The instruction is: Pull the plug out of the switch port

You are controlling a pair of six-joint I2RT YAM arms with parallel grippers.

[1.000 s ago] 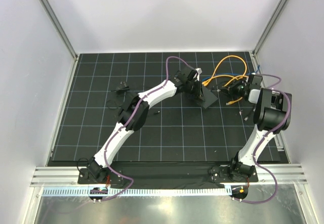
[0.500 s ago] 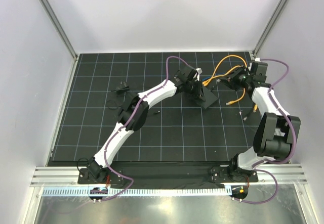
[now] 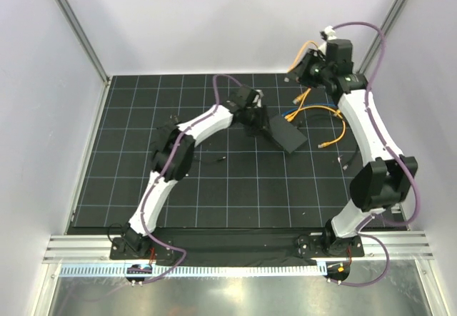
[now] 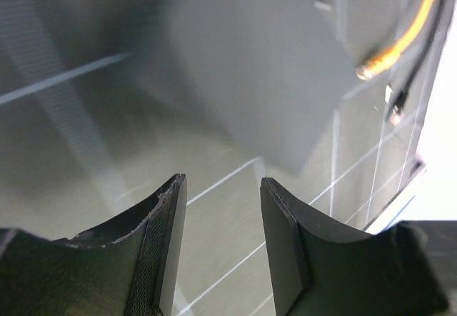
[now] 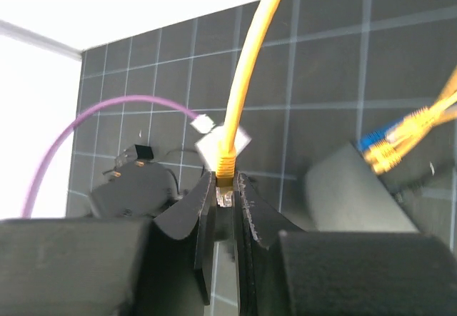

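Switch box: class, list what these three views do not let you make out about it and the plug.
- Top external: switch port on the black box too small to see.
- Left wrist: box blurred; no port discernible.
- Right wrist: yellow plug tip partly hidden between the shut jaws.

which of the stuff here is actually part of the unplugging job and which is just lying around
Part of the job: black switch box; yellow plug on its yellow cable, clamped in the right gripper; open left gripper by the box.
Lying about: small black lump with thin wire; blue-tipped cable; loose yellow cable end.
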